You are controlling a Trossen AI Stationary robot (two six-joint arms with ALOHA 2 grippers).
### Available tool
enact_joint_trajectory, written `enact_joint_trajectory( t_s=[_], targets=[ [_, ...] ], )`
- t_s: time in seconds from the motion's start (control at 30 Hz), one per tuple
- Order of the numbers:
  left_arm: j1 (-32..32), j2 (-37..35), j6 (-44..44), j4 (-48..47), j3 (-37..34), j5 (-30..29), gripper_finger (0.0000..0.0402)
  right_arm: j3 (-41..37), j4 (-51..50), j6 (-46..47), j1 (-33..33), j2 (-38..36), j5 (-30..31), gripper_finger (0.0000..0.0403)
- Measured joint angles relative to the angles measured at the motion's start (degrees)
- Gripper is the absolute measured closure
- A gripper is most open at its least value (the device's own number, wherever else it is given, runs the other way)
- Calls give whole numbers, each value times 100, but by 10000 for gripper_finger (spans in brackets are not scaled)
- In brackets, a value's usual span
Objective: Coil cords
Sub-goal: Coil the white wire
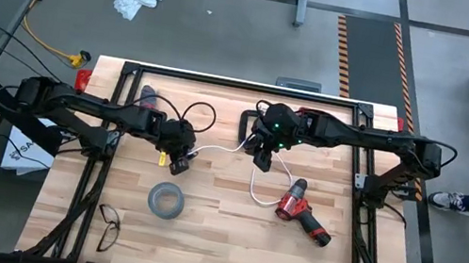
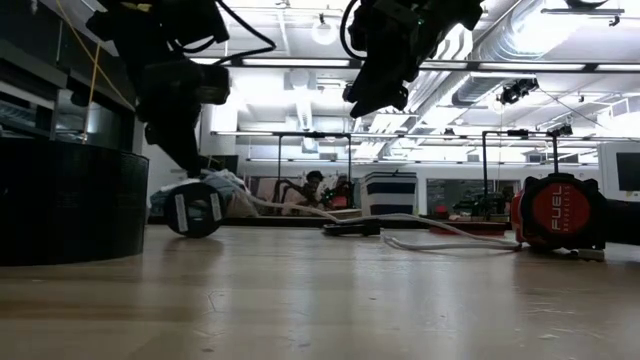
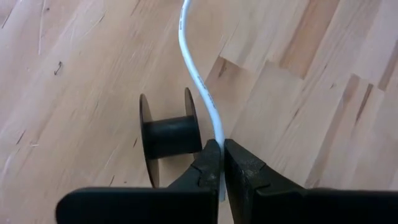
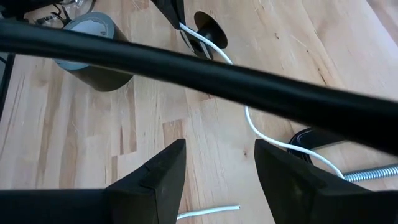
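1. Left wrist view shows the left pincer (image 3: 221,155) clenched on the thin white cord (image 3: 198,74) right beside the small black spool (image 3: 168,134), which lies on its side on the table (image 3: 323,93).
2. From above, spool and left pincer sit just at nine o'clock of the table's centre; the cord runs toward three o'clock, then curls down toward the red drill (image 1: 302,212).
3. The right pincer (image 4: 217,168) hangs released above the cord's middle stretch, at about one o'clock from centre, grasping nothing.
4. To wind well, I judge the left pincer should keep its grip close to the spool's core and lay turns between the flanges; the right pincer could feed slack, keeping light tension; the loose loop may snag on the drill.
5. The grey tape roll (image 1: 165,199) at six o'clock of the spool lies apart.
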Motion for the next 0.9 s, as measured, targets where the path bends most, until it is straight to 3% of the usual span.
enact_joint_trajectory(
  t_s=[0.17, 0.57, 0.9],
  targets=[
    [0, 0, -16, 11, 0, -9, 390, 0, 53, -2, 0, 0, -1, 218],
    [4, 0, -166, 47, 0, -321, 312, 0, 247, 0, 0, 0, 0, 218],
    [4, -26, -73, 46, 2, -293, 306, 0, 249, 1, 0, 0, -2, 218]
  ],
)
